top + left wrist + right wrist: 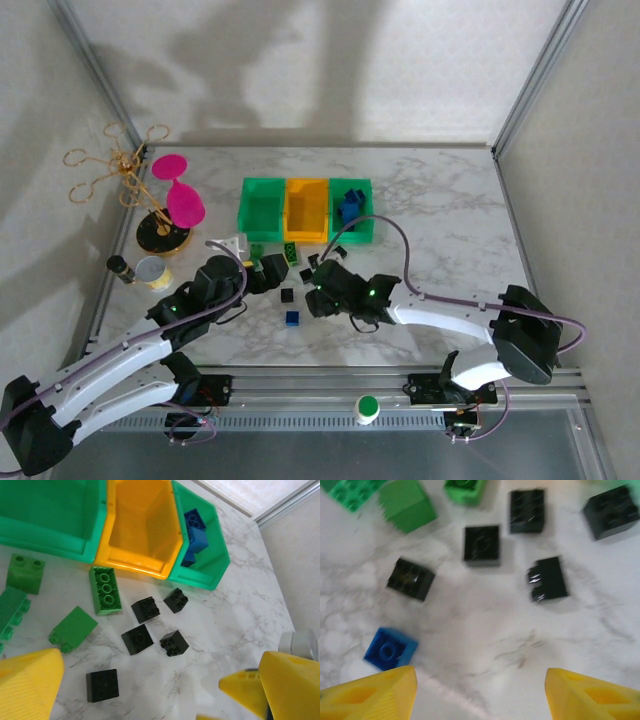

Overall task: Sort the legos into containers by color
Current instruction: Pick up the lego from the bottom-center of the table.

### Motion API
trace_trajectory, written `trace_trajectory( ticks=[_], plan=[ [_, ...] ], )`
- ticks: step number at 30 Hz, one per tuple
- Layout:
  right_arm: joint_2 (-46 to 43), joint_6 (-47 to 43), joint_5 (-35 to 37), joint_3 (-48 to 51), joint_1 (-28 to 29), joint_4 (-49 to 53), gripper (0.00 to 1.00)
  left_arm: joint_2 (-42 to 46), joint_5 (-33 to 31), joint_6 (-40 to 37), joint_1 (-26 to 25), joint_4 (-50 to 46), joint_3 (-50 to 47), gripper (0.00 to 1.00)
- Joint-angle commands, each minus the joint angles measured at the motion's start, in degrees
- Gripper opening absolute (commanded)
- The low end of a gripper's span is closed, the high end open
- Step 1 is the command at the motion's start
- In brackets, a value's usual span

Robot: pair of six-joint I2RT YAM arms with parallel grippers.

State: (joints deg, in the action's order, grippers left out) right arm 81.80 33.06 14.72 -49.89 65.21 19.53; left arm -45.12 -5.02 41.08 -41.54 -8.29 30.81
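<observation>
Early yet, I judge: only some blue legos point(195, 535) sit in the right green bin point(217, 565), at one o'clock of the loose pile; the yellow bin point(130, 562) and left green bin point(55, 545) look empty. Glossy studded black bricks point(145, 609), green bricks point(105, 590) and one blue brick point(390, 649) lie on the marbled surface point(225, 630). The left end effector point(142, 695) is spread wide and the right end effector point(480, 695) part open, both holding nothing.

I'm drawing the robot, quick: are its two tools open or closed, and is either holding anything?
Left tool: open, holding nothing.
Right tool: part open, holding nothing.
</observation>
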Motion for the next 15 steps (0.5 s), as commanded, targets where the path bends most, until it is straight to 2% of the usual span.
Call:
trace_trajectory(
  ticks=[1,7,15],
  plan=[
    [2.0,2.8,-1.0,1.3,2.7,-3.8,0.70,1.8,-3.1,1.9,-0.3,-3.0,-1.7,1.00],
    [6.2,2.1,-2.4,1.0,7.7,-10.7,0.74,4.9,-5.2,3.1,-0.3,-5.1,-3.0,1.00],
    [13.5,3.6,0.1,-2.6,9.7,-14.6,0.76,6.8,-8.0,2.7,-0.1,-9.0,-1.8,1.00]
  ],
)
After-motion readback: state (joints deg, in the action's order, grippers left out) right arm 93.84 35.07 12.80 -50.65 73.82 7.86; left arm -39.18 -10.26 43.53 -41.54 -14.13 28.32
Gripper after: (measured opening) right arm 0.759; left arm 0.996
